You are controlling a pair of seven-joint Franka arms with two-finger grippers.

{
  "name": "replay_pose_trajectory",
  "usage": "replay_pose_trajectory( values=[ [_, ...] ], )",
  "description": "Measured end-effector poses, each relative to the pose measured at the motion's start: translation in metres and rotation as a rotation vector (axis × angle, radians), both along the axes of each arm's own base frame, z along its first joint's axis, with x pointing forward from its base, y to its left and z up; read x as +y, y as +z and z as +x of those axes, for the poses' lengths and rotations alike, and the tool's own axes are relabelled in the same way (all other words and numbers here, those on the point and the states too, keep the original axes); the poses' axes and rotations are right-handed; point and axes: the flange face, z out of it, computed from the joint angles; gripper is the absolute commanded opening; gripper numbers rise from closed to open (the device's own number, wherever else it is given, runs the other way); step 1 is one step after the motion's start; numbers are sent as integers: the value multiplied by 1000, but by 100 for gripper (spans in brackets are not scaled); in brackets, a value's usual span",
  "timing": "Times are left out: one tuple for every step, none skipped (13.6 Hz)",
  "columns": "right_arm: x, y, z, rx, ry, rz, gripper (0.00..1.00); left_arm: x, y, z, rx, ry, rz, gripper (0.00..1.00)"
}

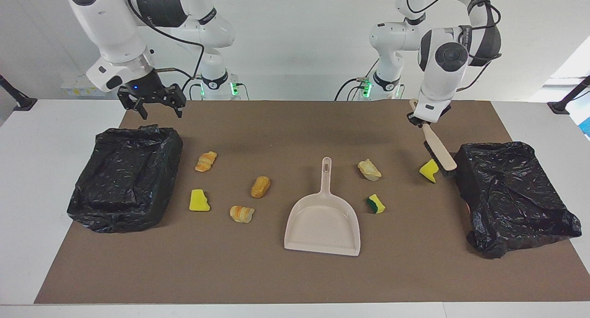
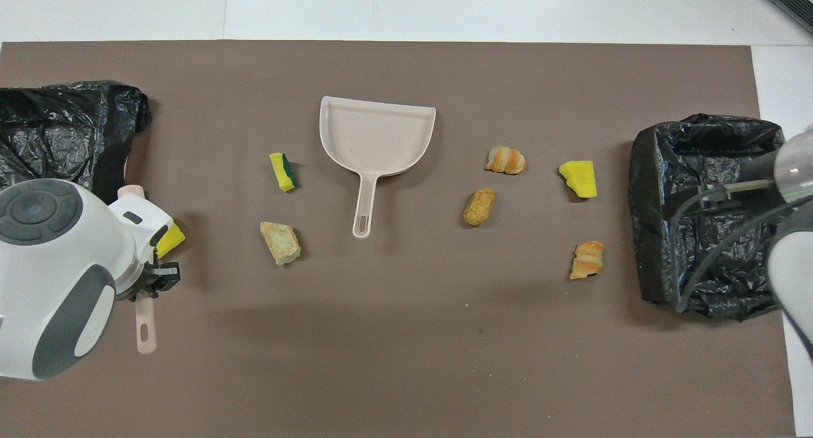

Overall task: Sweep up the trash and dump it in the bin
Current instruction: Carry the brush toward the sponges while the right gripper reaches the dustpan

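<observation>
Seven scraps of trash (image 1: pixel 260 186) lie loose on your bench (image 1: pixel 55 124); facing view: left claw (image 1: pixel 421 120) clenched on the brush (image 1: pixel 440 154) beside one yellow chunk, right claw (image 1: pixel 152 103) released above the bin (image 1: pixel 124 179). Overhead: dustpan (image 2: pixel 378 136) empty, nothing swept yet.

Trash: seven scraps, all flat on the brown mat.
Toward left arm's end: yellow sponge (image 1: pixel 429 170), brush held in the air above it; pale bread chunk (image 1: pixel 369 169) beside dustpan handle; green-sided sponge (image 1: pixel 375 203) beside the pan, farther from robots.
Toward right arm's end: striped roll (image 1: pixel 206 161), nearest the robots; yellow sponge piece (image 1: pixel 199 200) near bin; tan pastry (image 1: pixel 260 186); striped bun (image 1: pixel 242 214), farthest out. All well apart.
</observation>
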Motion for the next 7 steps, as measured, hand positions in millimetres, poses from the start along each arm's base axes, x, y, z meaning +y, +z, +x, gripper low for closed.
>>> replay_pose_trajectory(
  values=[
    [26,-13,6,-3,-12,2,100,7,-13,3,15,12,4,0],
    [57,-28,14,-9,-29,3,100,14,-27,3,33,27,5,0],
    [90,-45,20,-15,-49,5,100,20,-39,0,54,42,9,0],
    [124,-63,25,-25,-70,8,100,22,-49,-5,66,53,12,0],
    [155,-80,29,-40,-91,14,100,22,-55,-9,73,58,15,0],
    [182,-95,31,-56,-111,23,100,21,-59,-11,75,60,17,0],
    [205,-108,32,-70,-131,32,100,19,-61,-12,72,57,17,0]
  ],
)
